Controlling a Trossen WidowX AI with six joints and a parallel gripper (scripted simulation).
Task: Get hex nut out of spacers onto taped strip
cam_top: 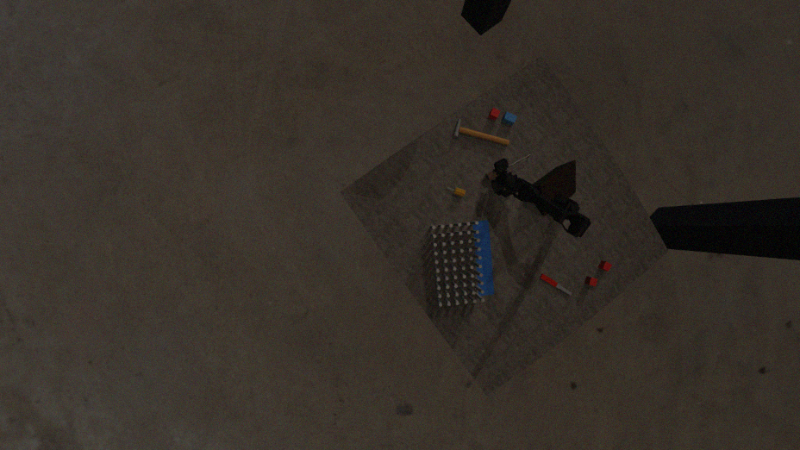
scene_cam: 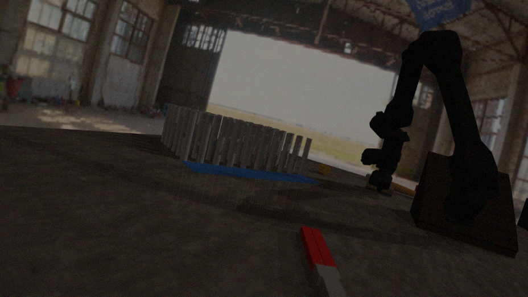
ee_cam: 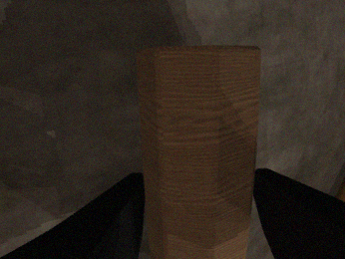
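My gripper point(cam_top: 494, 174) point(scene_cam: 380, 187) point(ee_cam: 199, 183) is shut on the wooden handle point(ee_cam: 199, 120) of a tool, low over the table beyond the near end of the spacer field. A thin metal rod point(cam_top: 521, 160) sticks out beside the gripper in the top view, apparently this tool's shaft; its tip shape is too small to tell. The metal spacers point(cam_top: 453, 261) point(scene_cam: 207, 138) stand upright in rows, well apart from my gripper. The blue taped strip point(cam_top: 488, 263) point(scene_cam: 254, 173) runs along their front. The hex nut cannot be made out in any view.
A hammer point(cam_top: 484, 135) point(scene_cam: 404, 189) lies near my gripper. A yellow-handled tool point(cam_top: 459, 191) point(scene_cam: 324, 169) lies between gripper and spacers. A red-handled tool point(cam_top: 549, 280) point(scene_cam: 317, 247) lies beyond the strip. Red cubes point(cam_top: 494, 113) point(cam_top: 605, 265) and a blue cube point(cam_top: 509, 117) lie farther out.
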